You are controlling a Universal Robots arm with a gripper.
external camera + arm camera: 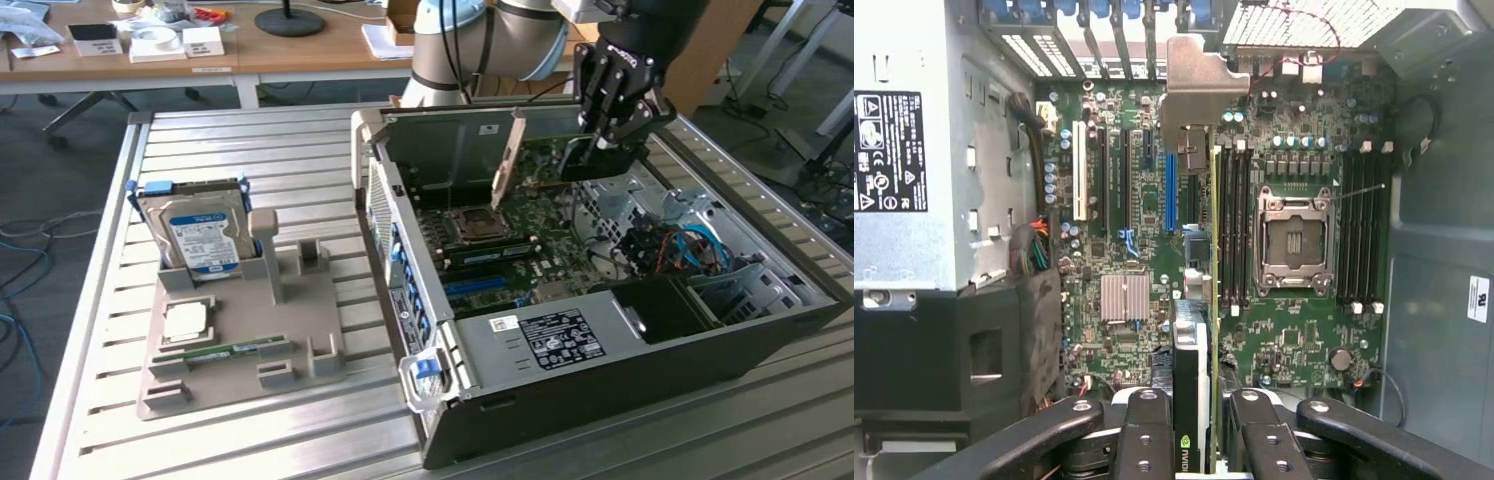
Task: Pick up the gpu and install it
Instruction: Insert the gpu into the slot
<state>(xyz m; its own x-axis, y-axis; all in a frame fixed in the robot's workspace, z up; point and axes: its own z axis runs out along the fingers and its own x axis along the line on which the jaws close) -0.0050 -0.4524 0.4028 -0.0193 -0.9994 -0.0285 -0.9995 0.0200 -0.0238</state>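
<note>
Inside the open computer case (601, 400), just over the green board (1294, 330), the gripper (599, 148) is closed on the gpu (1192, 370), pinching its flat sides; it looks light, stiff and breakable.

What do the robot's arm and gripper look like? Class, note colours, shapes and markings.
The arm is a thick silver-grey tube with a pale blue joint cap. The gripper is black, its fingers built from jointed bars dotted with round pins.
</note>
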